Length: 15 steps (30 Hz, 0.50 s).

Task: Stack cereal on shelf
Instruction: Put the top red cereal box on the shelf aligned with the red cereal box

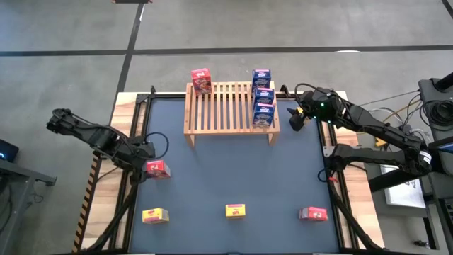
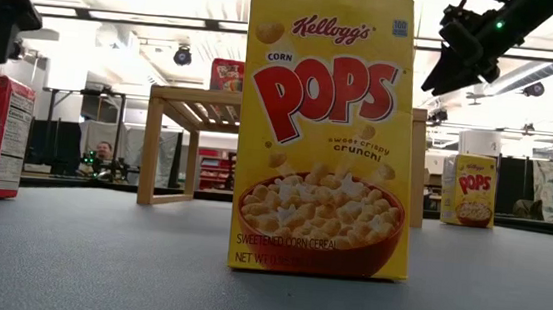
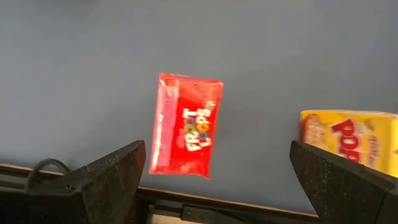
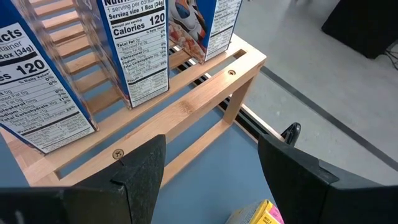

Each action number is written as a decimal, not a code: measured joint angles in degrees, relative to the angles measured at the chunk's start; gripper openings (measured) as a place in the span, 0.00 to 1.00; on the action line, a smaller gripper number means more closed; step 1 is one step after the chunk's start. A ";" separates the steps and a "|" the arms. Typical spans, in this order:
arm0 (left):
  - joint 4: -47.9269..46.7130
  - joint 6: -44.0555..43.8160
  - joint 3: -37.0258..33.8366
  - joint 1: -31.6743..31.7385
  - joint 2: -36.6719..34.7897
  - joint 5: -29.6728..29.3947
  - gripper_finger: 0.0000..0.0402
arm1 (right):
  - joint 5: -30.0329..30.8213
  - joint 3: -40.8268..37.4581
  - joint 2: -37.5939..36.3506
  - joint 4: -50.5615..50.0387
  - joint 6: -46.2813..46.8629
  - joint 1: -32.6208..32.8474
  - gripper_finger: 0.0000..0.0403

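The light slatted wooden shelf (image 1: 230, 108) stood on short legs at the table's twelve o'clock edge, its top a row of thin parallel bars over the smooth dark blue table mat (image 1: 233, 177). Three small blue cardboard cereal boxes (image 1: 262, 98) stood upright in a line along its three o'clock end, and one red cardboard cereal box (image 1: 201, 81) stood at its eleven o'clock corner. The right gripper (image 1: 296, 117) hung just off the shelf's three o'clock side, its blunt black fingers (image 4: 134, 180) apart with nothing between them. The left gripper (image 1: 146, 161) hovered at nine o'clock on the mat, jaws spread wide and empty, directly over a glossy red cereal box (image 3: 185, 126) standing upright. Along the six o'clock edge sat a yellow cereal box (image 1: 155, 215) towards seven, a second yellow box (image 1: 236, 210) at six, and another red box (image 1: 313, 214) towards five, each well apart.
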 joint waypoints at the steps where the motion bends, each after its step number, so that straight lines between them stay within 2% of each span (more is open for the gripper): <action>1: 0.00 0.52 -0.41 0.00 -0.07 -0.48 0.95 | 0.01 0.00 0.00 0.15 0.00 -0.01 0.61; 8: -0.77 1.75 -4.76 0.07 -1.14 -2.04 0.95 | 0.00 0.00 0.00 0.23 -0.15 -0.01 0.61; 15: -1.27 1.67 -4.98 0.09 -2.44 -5.02 0.95 | 0.02 0.00 0.00 0.22 -0.15 -0.02 0.61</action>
